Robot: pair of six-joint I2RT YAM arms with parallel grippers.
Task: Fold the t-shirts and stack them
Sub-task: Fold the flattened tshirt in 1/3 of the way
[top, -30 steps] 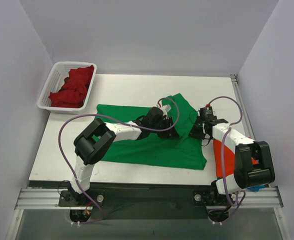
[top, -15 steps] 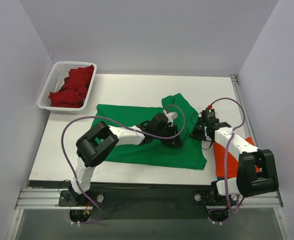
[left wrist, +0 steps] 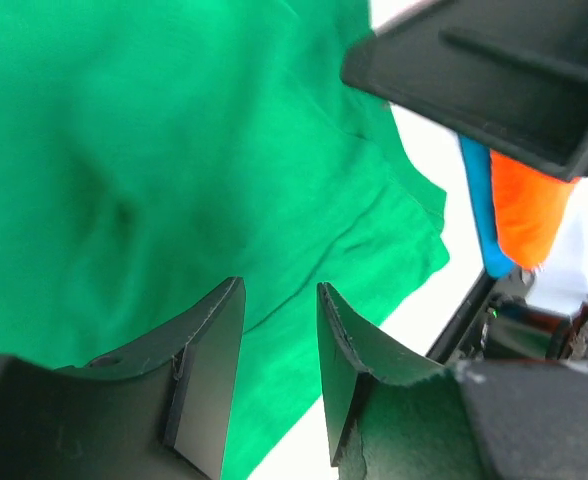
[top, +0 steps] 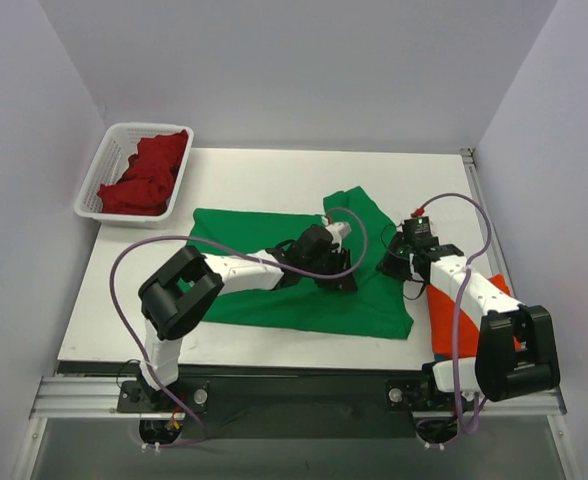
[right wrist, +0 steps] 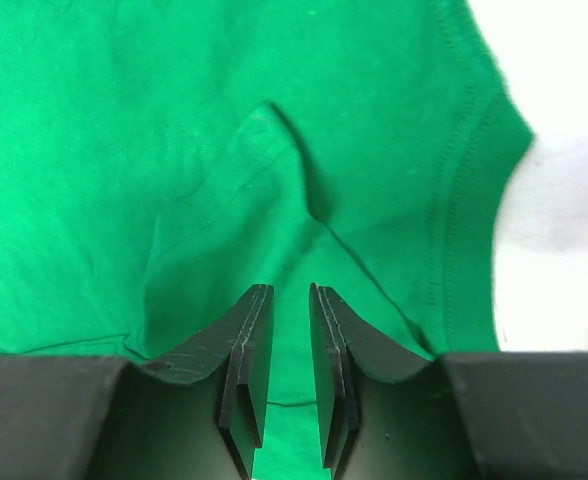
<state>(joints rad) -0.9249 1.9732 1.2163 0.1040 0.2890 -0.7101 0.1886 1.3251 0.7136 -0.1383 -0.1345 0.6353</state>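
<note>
Lab robot cell: white table point(top: 264, 180), bare grey walls point(top: 294, 60), aluminium rail point(top: 294, 396).

green tee point(top: 244, 225) | dk-red tee point(top: 149, 175) | wht basket point(top: 101, 166) | orange tee point(top: 439, 320) | blue tee point(left wrist: 478, 215) | wht table point(top: 264, 175)

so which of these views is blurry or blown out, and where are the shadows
top external: soft even light, all sharp, only small shadows on the green t-shirt; left wrist: cloth fairly clear, but the orange t-shirt and blue t-shirt at the right edge are blurred; right wrist: hem stitching sharp, the table blown out to white
</note>
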